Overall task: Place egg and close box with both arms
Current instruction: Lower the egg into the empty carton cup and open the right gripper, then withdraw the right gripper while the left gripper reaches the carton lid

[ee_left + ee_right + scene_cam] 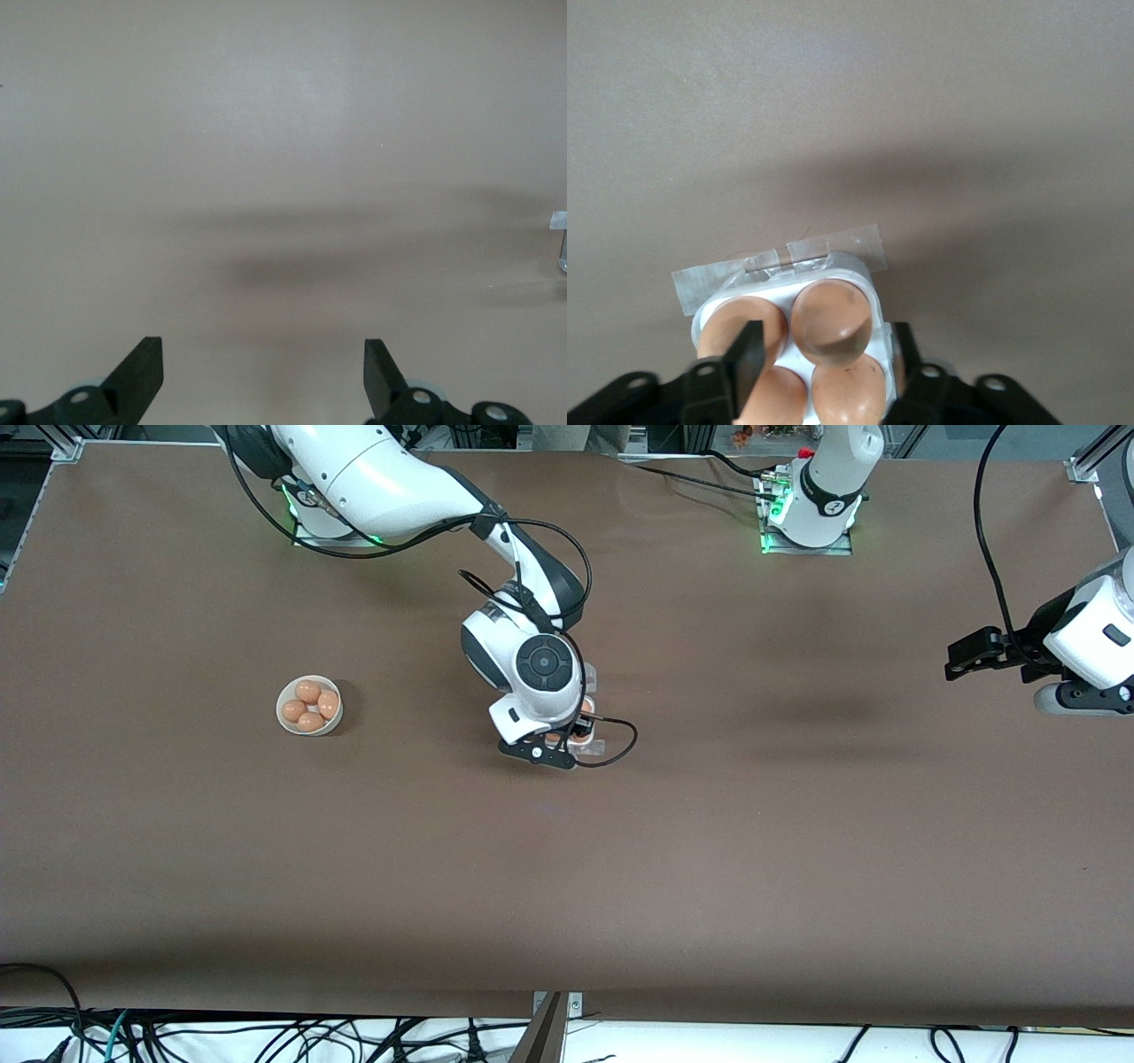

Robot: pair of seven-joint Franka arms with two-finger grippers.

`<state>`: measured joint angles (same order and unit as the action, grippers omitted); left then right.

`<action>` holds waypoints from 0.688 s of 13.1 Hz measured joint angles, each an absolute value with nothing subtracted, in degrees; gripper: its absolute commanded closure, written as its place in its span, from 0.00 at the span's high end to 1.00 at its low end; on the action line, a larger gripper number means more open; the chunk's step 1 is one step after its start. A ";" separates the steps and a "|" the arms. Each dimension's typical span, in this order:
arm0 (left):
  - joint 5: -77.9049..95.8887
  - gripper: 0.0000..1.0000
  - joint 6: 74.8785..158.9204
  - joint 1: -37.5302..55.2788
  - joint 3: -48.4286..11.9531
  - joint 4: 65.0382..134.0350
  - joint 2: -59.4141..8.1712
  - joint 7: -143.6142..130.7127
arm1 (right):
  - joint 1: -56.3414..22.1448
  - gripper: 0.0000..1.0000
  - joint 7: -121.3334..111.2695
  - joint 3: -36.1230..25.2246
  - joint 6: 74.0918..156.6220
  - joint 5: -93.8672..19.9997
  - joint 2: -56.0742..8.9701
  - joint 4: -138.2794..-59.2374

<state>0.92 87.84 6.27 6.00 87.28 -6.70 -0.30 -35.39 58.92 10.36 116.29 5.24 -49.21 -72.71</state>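
The clear-plastic box (pixel 873 297) sits mid-table with an orange-brown egg in each of its four cells; one egg (pixel 831 323) lies between my right fingers. In the front view the box (pixel 592 749) is mostly hidden under my right hand. Its clear lid (pixel 590 680) stands open on the side toward the robots' bases. My right gripper (pixel 826 359) (pixel 570 737) is low over the box, open, its fingers on either side of the eggs. My left gripper (pixel 961 660) (pixel 263 372) is open and empty over bare table at the left arm's end, waiting.
A round white bowl (pixel 285 724) with several more eggs stands toward the right arm's end of the table. Clear tape (pixel 775 266) holds the box's edge to the brown table. Cables hang along the table's front edge.
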 measured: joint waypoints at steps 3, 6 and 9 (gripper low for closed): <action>1.26 0.99 87.84 7.55 5.77 87.28 -6.71 -0.60 | -35.41 1.00 59.18 10.32 116.30 5.31 -49.19 -72.73; 5.12 0.85 87.69 9.01 3.56 87.29 -7.29 -3.70 | -35.35 1.00 59.19 9.77 115.89 5.36 -48.62 -72.64; 8.35 0.48 87.30 11.64 -1.00 87.33 -8.55 -8.63 | -33.84 1.00 56.63 8.71 109.60 5.30 -45.15 -72.24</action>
